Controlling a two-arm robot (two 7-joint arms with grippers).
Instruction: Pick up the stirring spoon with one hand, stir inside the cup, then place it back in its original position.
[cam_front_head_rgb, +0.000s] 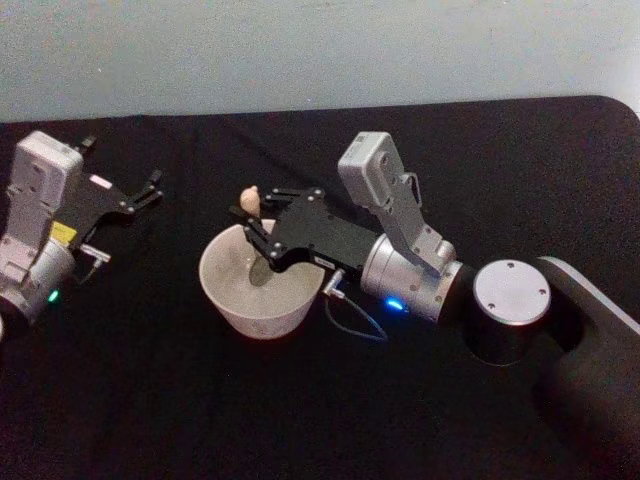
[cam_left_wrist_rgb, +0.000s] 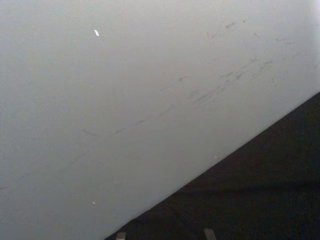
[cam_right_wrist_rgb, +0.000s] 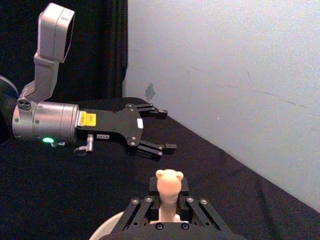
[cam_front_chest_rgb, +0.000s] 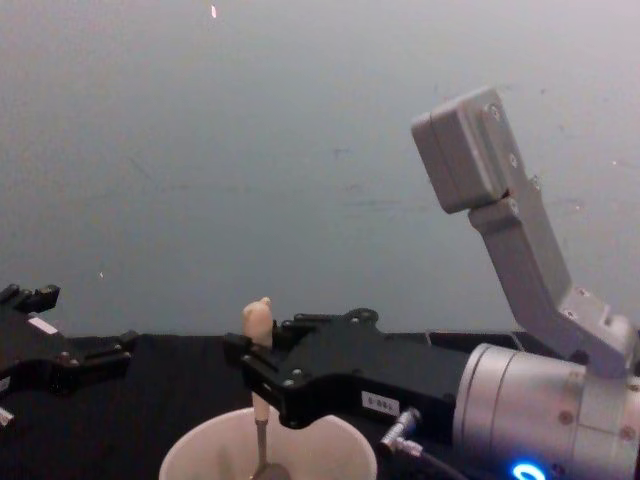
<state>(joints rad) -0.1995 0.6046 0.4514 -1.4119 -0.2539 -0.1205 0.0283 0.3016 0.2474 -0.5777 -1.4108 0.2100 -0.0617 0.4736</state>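
Spoon (cam_front_head_rgb: 250, 199) stood upright in the cup (cam_front_head_rgb: 262, 322), its thin neck running down inside and its knobbed handle sticking up. The right gripper (cam_front_head_rgb: 256, 226) was clamped on the handle from over the rim, a hold that looked suited to stirring. The left gripper (cam_front_head_rgb: 150, 190) sat idle to the left, fingers spread, well apart from the cup.

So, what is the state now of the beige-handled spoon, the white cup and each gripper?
Wide round cream-white cup: upright on the black table.
Metal stirring spoon with beige knobbed handle: upright, bowl end down inside the cup.
Right gripper: shut on the spoon's handle.
Left gripper: open, empty.
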